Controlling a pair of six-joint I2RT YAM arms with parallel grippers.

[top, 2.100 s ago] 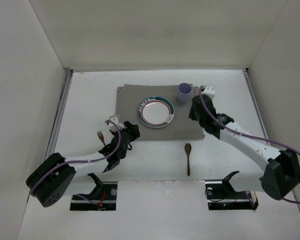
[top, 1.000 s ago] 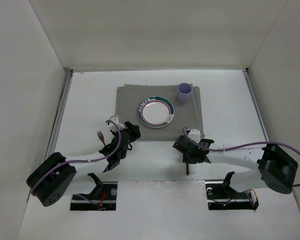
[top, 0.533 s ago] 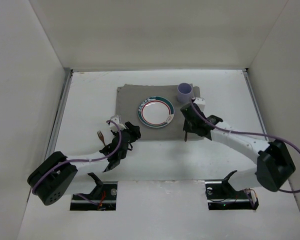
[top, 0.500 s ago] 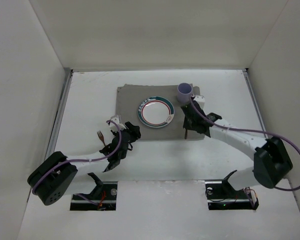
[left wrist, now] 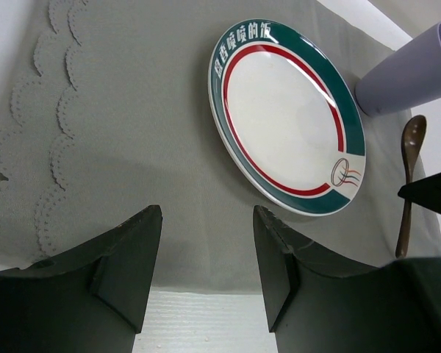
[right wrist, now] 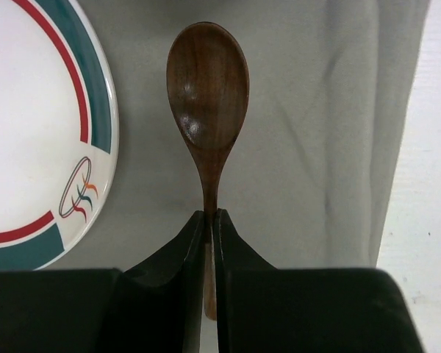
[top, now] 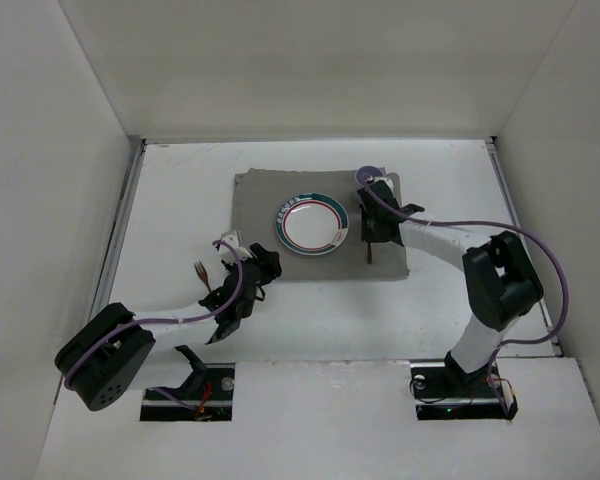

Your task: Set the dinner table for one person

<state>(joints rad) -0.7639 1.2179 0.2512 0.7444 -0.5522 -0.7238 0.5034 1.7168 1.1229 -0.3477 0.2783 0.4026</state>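
My right gripper (top: 370, 238) is shut on the handle of a brown wooden spoon (right wrist: 208, 95) and holds it low over the grey cloth mat (top: 265, 195), just right of the green-and-red rimmed plate (top: 312, 223). The spoon's bowl points to the far side, towards the lavender cup (left wrist: 419, 70). In the top view only the handle end (top: 370, 254) shows. My left gripper (top: 264, 260) is open and empty at the mat's near-left corner; in the left wrist view its fingers (left wrist: 125, 272) straddle the mat's near edge. The dinner table (top: 180, 190) is white.
A small brown fork (top: 202, 272) lies on the white table left of my left gripper. The cup (top: 365, 176) stands at the mat's far right corner, mostly hidden behind my right arm. Metal rails (top: 120, 230) run along the table's sides.
My right gripper went down to the spoon in front of the mat, took hold of it, and carried it up onto the mat beside the plate. The left arm stayed still.
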